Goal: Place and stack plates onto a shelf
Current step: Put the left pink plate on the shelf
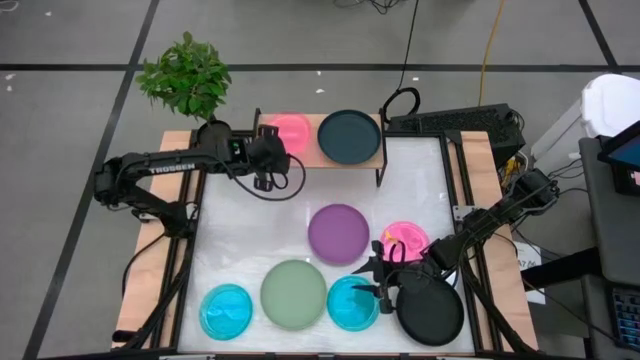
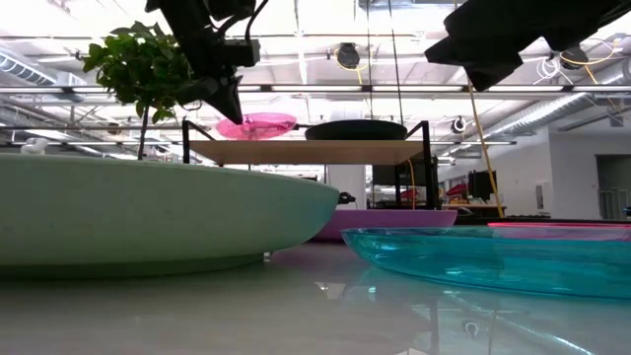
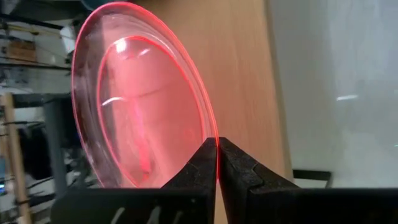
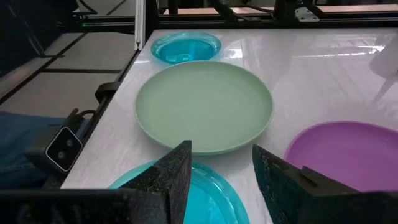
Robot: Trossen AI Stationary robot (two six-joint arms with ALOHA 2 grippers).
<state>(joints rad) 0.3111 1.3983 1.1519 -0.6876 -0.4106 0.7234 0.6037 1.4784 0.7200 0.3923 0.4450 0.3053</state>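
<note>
My left gripper [image 1: 270,152] is at the shelf [image 1: 375,152], shut on a translucent pink plate [image 1: 291,129] over the left half of its wooden top. A dark teal plate [image 1: 349,136] lies on the right half. On the table lie a purple plate [image 1: 338,233], a second pink one [image 1: 405,240], a sage green one [image 1: 293,293], two cyan ones [image 1: 226,310] [image 1: 350,305] and a black one [image 1: 430,312]. My right gripper [image 4: 221,180] hangs open above the right cyan plate [image 4: 205,199], touching nothing. My left gripper pinches the pink plate's rim [image 3: 214,134] between its two fingertips [image 3: 239,165], on the edge nearest the table's near left. The fingers slant down from that side. The plate sits nearly level at the shelf top [image 2: 296,151]; whether its base rests there I cannot tell.
A potted plant [image 1: 186,75] stands past the table's far left corner, close to my left arm. The shelf's black legs [image 1: 380,178] stand on the far part of the table. Bare white tabletop [image 1: 250,225] lies between the shelf and the plates.
</note>
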